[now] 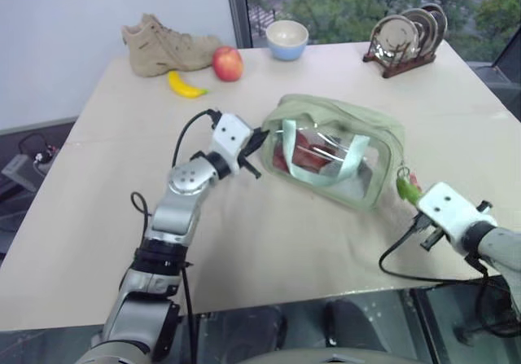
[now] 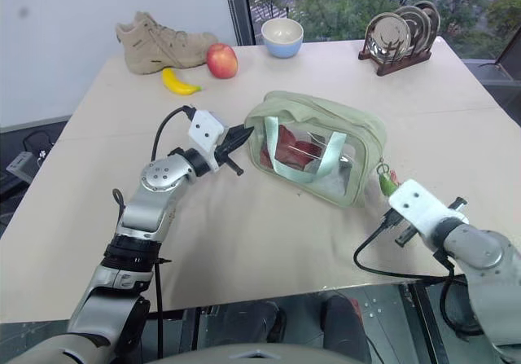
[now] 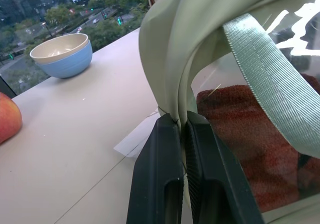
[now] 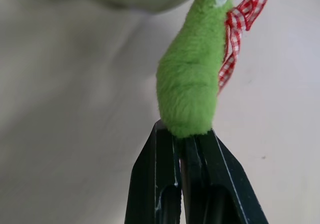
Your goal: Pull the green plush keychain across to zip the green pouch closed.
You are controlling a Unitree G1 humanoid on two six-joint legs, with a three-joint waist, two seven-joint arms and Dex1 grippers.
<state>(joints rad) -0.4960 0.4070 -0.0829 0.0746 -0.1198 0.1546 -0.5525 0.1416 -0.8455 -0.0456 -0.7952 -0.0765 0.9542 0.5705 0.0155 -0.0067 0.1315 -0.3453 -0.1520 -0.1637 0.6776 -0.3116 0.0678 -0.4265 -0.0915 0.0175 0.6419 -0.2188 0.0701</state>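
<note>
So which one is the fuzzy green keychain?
Find the green pouch in the middle of the table. At its end nearest the right gripper hangs the keychain, pinched by that gripper. It is bright lime, furry, with a red checked ribbon.

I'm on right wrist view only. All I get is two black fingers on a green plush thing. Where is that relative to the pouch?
Observer: The green plush keychain hangs off the right end of the green pouch, and the right tool is pinching its tip.
Operator: Is the other arm doing anything?
Observer: The left tool is shut on the fabric at the pouch's left end, bracing it.
Operator: What's inside the pouch?
Observer: Something red behind the clear window; what it is I cannot tell.
Operator: Anything near the pouch?
Observer: Nothing close. The shoe, banana, apple, bowl and plate rack are along the table's far edge.
</note>
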